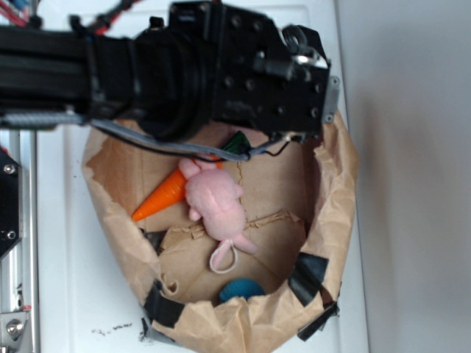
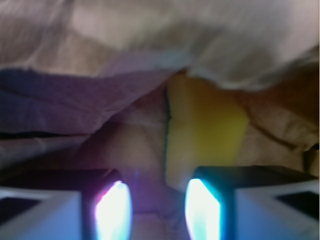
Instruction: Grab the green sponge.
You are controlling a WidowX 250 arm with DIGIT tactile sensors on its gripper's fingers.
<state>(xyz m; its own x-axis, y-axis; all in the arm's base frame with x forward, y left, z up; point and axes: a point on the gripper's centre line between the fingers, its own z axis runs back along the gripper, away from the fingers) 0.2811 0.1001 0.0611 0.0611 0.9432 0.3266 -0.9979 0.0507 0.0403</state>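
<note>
Black arm [image 1: 147, 70] fills my exterior view's top, hiding the gripper [image 2: 157, 205] and the paper bag's [image 1: 335, 191] upper interior. Pink plush toy [image 1: 215, 206], orange carrot [image 1: 162, 195] visible; a blue item [image 1: 241, 289] is half hidden by the rim. Wrist view, blurred: fingers [image 2: 205, 210] apart, clasping nothing; green sponge [image 2: 205, 130], looking yellow, just ahead under folded paper, its lower edge behind the right-hand finger

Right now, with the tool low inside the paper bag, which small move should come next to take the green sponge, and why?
Probably shift the tool a little to its right and ease forward. In the wrist view the green sponge stands just ahead, but it lines up with the right finger rather than the gap, and the fingers are open. Its top is tucked under the paper bag fold.
</note>
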